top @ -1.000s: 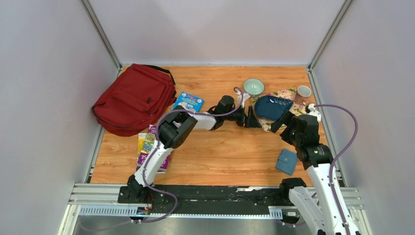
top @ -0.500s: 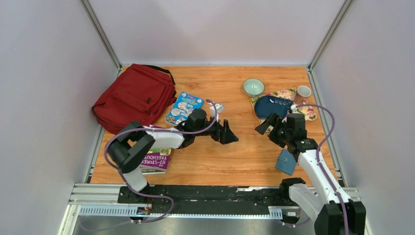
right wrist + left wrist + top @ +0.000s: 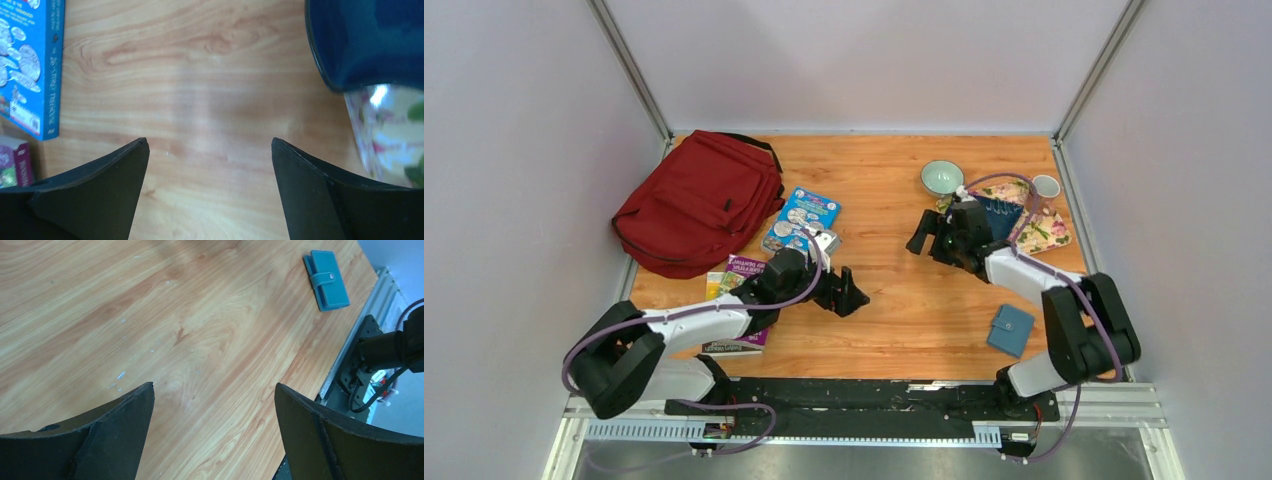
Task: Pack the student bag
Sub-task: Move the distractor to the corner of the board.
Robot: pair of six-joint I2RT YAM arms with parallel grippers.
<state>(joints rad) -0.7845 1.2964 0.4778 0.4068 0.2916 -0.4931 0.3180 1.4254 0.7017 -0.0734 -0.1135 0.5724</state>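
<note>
Wood covers the table (image 3: 894, 320), with pale walls around it. The left gripper (image 3: 849, 295) hangs low over the middle, wide open, holding nothing. Just left of it lie a purple book (image 3: 744, 268) and a blue book (image 3: 801, 220). The right gripper (image 3: 922, 234) is wide open too, holding nothing, beside a dark blue thing (image 3: 1002, 212) on a flowery mat (image 3: 1049, 232). The student bag (image 3: 699, 200) lies far left, apart from both. A blue wallet (image 3: 1010, 330) lies near right.

My left arm (image 3: 699, 318) and right arm (image 3: 1022, 272) wear white shells over black joints, each trailing a lilac cable (image 3: 589, 335); left hand (image 3: 852, 296) and right hand (image 3: 919, 236) are matte black, wedge-fingered.
</note>
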